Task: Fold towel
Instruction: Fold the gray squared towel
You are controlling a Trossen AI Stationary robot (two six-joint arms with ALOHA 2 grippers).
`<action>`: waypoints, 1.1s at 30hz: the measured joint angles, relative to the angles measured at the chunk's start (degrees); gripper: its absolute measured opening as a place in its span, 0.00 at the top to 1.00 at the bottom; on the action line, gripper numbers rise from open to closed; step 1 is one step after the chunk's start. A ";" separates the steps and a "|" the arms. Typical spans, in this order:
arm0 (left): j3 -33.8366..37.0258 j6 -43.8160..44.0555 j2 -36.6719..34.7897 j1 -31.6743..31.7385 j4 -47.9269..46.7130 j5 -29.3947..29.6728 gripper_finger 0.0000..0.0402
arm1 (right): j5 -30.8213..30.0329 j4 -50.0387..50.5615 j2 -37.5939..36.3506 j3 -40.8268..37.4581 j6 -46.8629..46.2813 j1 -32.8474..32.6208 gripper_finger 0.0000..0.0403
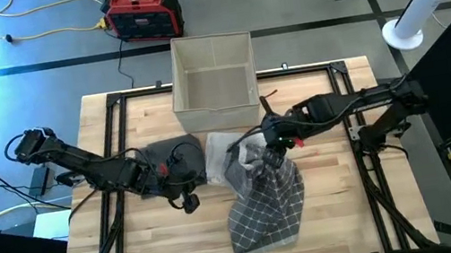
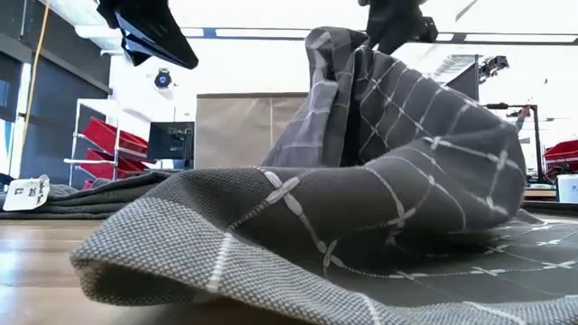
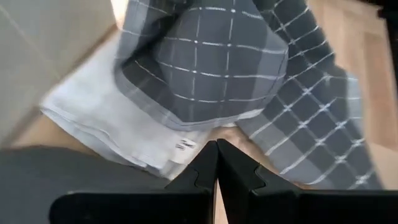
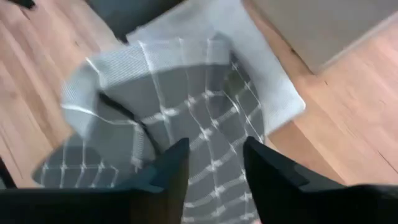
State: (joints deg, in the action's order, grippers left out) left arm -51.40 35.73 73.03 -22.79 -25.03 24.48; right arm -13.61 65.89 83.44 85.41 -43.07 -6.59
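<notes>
A pale wooden table (image 1: 338, 208) on a dark metal frame is standing on a grey floor, with the room's shelves showing bright behind it in the low view. Nearest the front edge, a grey checked towel (image 1: 265, 202) is lying rumpled in the middle of the table, its lower part spreading flat on the wood and its upper part rising in a loose peak. The right gripper (image 1: 273, 148) is hovering at that peak; in the right wrist view its two dark fingers (image 4: 171, 171) are standing apart with the checked cloth showing between them, not pinching it. To the towel's left, the left gripper (image 1: 190, 202) is hanging low over the table with its fingers (image 3: 205, 171) pressed together, holding nothing. Just beyond the towel a pale grey cloth (image 1: 215, 146) is lying flat, partly under the towel's peak, and beside it a dark grey cloth (image 1: 171, 153) is lying under the left arm. Farther back, a beige box (image 1: 212, 72) is sitting at the table's far edge. On the floor behind it, a red and black case (image 1: 142, 14) is resting among yellow cables (image 1: 47, 32).
</notes>
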 joint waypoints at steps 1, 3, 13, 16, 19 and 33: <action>0.00 -0.32 0.50 0.43 0.56 -1.74 1.00 | -0.41 0.00 -0.46 0.00 -0.20 0.00 0.57; 0.00 -2.74 2.20 0.83 2.95 -4.10 1.00 | -1.46 0.14 -1.08 0.00 -0.81 -0.01 0.57; 0.04 6.03 13.16 0.19 13.42 -4.85 1.00 | -3.91 5.99 -6.78 0.00 0.02 -1.85 0.57; 0.04 10.56 13.27 -2.20 16.39 -4.58 1.00 | -5.20 8.06 -8.98 0.00 -0.07 -4.26 0.57; 0.03 15.08 13.37 -4.59 19.36 -4.30 1.00 | -6.46 9.92 -10.58 0.00 0.38 -7.07 0.57; -11.89 10.44 28.02 -10.10 18.40 1.29 1.00 | -11.52 19.43 -14.52 0.00 1.99 -11.58 0.57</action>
State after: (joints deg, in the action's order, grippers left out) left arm -63.29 46.17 101.05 -32.89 -6.62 25.78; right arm -25.13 85.32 68.92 85.41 -41.08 -18.17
